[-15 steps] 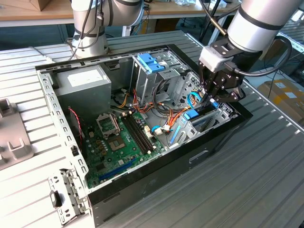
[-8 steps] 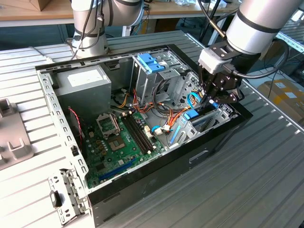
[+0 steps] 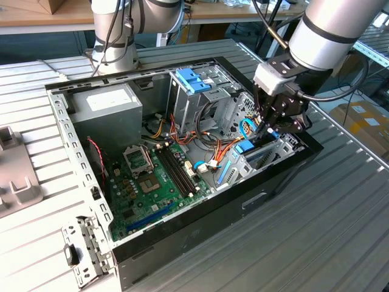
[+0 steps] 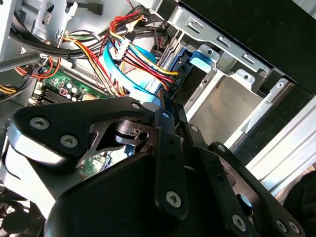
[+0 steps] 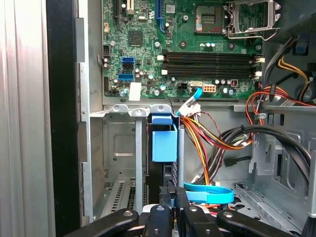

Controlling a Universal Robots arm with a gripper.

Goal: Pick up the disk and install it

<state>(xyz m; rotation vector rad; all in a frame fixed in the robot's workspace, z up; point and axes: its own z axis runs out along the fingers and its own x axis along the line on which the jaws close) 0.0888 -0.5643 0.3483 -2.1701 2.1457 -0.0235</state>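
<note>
The disk (image 5: 164,143) stands on edge in the metal drive cage (image 5: 118,143) at the front corner of the open computer case. Its bright blue rail and end tab face up. In the exterior view the disk (image 3: 245,146) sits low in the cage on that view's right, with my gripper (image 3: 267,126) right above it. In both wrist views my gripper (image 5: 175,193) is shut, its black fingertips at the thin end of the disk (image 4: 197,69). In the second wrist view the gripper (image 4: 165,106) meets the blue rail. The lower part of the disk is hidden inside the cage.
Red, yellow and black cables (image 5: 217,138) and a light-blue flat cable (image 5: 210,193) crowd close beside the cage. The green motherboard (image 3: 152,176), grey power-supply box (image 3: 106,106) and pale-blue latch (image 3: 193,79) lie further in. The black case wall (image 3: 243,201) borders the cage.
</note>
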